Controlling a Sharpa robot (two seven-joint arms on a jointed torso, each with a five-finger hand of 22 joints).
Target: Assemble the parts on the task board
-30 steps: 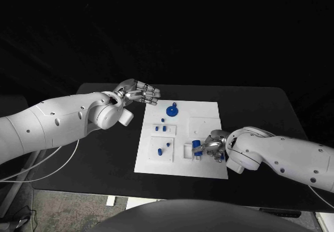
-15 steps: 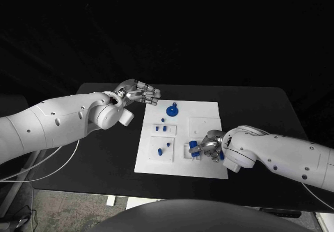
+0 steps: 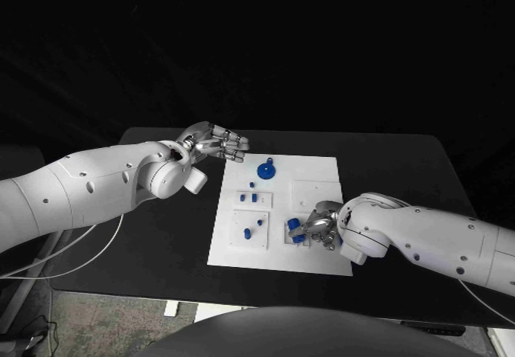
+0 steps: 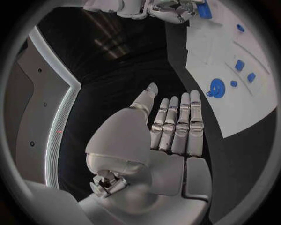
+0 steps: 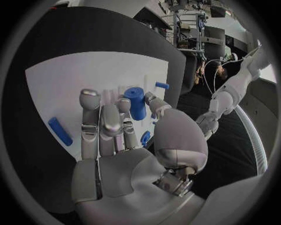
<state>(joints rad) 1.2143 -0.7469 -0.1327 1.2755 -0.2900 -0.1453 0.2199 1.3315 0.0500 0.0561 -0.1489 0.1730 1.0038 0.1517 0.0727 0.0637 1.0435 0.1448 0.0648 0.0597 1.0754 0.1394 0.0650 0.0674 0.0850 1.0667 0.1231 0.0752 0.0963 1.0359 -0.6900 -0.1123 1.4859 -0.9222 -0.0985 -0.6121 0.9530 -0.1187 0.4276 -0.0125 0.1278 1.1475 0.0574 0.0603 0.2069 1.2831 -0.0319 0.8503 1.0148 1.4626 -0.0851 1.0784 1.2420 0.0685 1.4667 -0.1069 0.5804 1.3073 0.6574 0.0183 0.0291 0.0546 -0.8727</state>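
Note:
The white task board (image 3: pixel 322 186) lies mid-table. My right hand (image 3: pixel 320 227) is low over its near right part and pinches an upright blue cylinder (image 3: pixel 293 223) between thumb and a finger; the right wrist view shows that cylinder (image 5: pixel 136 103) at the fingertips above a white slotted block. A blue round disc part (image 3: pixel 265 171) sits at the board's far end, two small blue pieces (image 3: pixel 249 198) in the middle, an oblong blue piece (image 3: pixel 247 233) near the left edge. My left hand (image 3: pixel 215 141) hovers off the board's far left corner, fingers stretched out side by side (image 4: pixel 175 126), holding nothing.
Black table (image 3: pixel 161 245) surrounds the board with bare room on both sides. In the left wrist view the board (image 4: pixel 234 108) carries the disc part (image 4: pixel 218 87), and my right hand (image 4: pixel 170 9) shows beyond it. A further small blue piece (image 5: pixel 161 85) lies past the cylinder.
My right hand has shifted a little to the left over the board, carrying the blue cylinder with it. The left arm has stayed where it was.

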